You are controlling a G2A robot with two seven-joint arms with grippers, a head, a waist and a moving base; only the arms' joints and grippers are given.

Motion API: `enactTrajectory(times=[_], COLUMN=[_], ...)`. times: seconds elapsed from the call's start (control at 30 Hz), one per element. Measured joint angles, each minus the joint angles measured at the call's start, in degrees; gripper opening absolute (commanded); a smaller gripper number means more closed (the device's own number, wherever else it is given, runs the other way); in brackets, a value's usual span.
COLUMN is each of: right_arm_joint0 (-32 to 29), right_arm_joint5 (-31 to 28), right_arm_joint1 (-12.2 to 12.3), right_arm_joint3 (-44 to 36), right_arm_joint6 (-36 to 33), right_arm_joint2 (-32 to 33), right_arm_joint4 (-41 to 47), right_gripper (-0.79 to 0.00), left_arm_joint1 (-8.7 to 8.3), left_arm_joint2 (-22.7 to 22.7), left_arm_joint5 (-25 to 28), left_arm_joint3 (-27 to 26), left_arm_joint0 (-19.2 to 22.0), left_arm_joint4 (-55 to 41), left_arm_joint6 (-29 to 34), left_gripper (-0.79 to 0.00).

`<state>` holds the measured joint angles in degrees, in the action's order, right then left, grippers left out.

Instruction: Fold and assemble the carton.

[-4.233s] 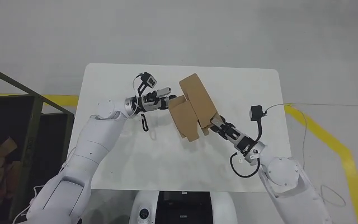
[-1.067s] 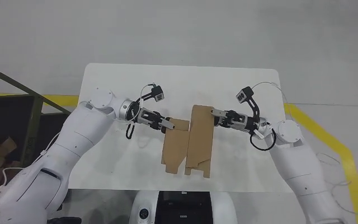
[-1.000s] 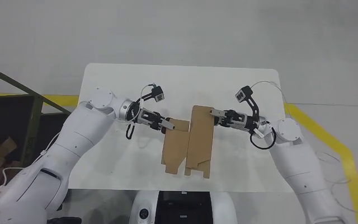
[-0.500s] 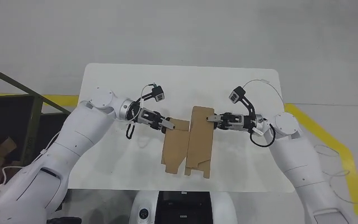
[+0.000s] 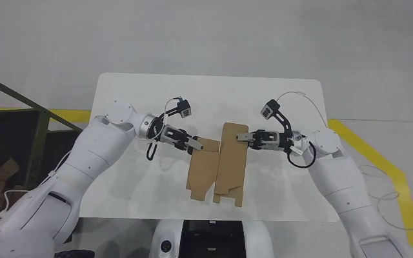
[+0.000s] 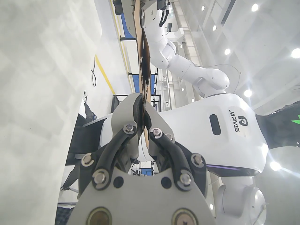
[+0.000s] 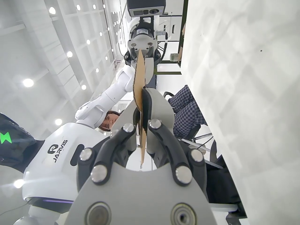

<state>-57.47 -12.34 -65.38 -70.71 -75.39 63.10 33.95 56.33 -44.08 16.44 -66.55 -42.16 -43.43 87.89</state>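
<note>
The white table (image 5: 142, 97) fills the middle of the top view. Over its near-middle part hangs the carton (image 5: 216, 164), a flattened brown cardboard blank held level between the two arms. Both wrist views show it edge-on (image 6: 140, 47) (image 7: 138, 83), apart from the tabletop. It has two long panels side by side with a crease between them. The right panel reaches farther from the robot than the left, and notched flaps lie at the near end, close to the table's near edge.

The left gripper (image 5: 199, 146) (image 6: 141, 108) comes in from the left, its fingers pinching the far left corner of the carton. The right gripper (image 5: 240, 137) (image 7: 140, 108) comes in from the right, its fingers pinching the right panel's edge near its far end. Each wrist view also shows the other gripper farther off, at the cardboard's opposite edge.
</note>
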Motion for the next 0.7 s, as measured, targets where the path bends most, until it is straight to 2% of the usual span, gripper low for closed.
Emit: enactTrajectory(times=[0.1,0.13,0.17,0.2,0.47,0.7], right_arm_joint0=[0.2,0.2,0.3,0.3,-1.0,-6.9], right_arm_joint5=[-0.2,-0.3,-0.4,-0.6,0.7,6.5], right_arm_joint1=[-0.1,-0.1,-0.1,-0.1,0.7,2.0], right_arm_joint3=[0.1,0.2,0.2,0.3,-0.2,-9.2], right_arm_joint6=[0.2,0.3,0.5,0.8,7.8,20.7], right_arm_joint2=[-0.2,-0.1,0.0,0.2,3.8,8.8], right_arm_joint4=[0.3,0.4,0.5,0.8,-1.3,-5.6], right_gripper=[-0.785,-0.785,-0.785,-0.785,-0.785,-0.785], left_arm_joint1=[0.07,0.09,0.11,0.14,0.18,-0.85], left_arm_joint2=[0.1,0.2,0.1,0.0,-2.8,-6.2], left_arm_joint5=[0.2,0.2,0.3,0.6,4.5,12.4], left_arm_joint3=[0.0,0.1,0.2,0.6,4.1,7.1], left_arm_joint0=[0.1,0.1,0.2,0.3,0.5,-0.7], left_arm_joint4=[0.0,-0.1,-0.3,-0.6,-2.1,2.1], left_arm_joint6=[-0.2,-0.2,-0.3,-0.6,-4.5,-12.4], left_gripper=[-0.785,-0.523,-0.018,0.0,0.0,0.0])
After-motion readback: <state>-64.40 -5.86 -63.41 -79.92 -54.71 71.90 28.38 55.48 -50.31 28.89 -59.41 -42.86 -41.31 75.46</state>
